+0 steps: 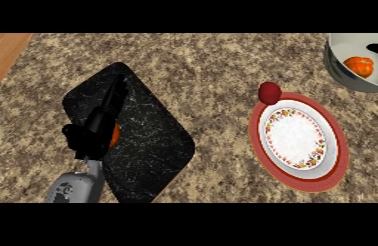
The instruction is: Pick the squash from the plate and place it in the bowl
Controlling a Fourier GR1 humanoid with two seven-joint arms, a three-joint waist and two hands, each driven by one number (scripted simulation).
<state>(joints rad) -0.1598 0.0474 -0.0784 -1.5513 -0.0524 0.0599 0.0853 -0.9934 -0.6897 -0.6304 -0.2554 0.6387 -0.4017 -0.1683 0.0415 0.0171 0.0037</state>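
Head view, looking steeply down on a speckled stone counter (207, 60), showing a task that is looking barely begun. At the lower left, the grey left forearm (74, 187) is coming up from the bottom edge, and its black left hand (100, 132) is lying over a dark, rounded-square plate (155, 140) that is filling the left half of the frame, the hand stretching toward that plate's upper corner. A small orange patch, most likely the squash (115, 135), is showing just at the right side of the hand, on the dark plate; whether the hand is open or closing on it cannot be told here. Moving right, well apart from the dark plate, a round white plate with a flowered rim (319, 155) is sitting on a red mat (310, 184), with a dark red round item (269, 91) touching its upper left edge. At the upper right corner, the grey bowl (336, 70) is partly cut off by the frame and is holding a different orange item (359, 66). Lifting, carrying across the frame and releasing are all remaining. The right hand is not showing.
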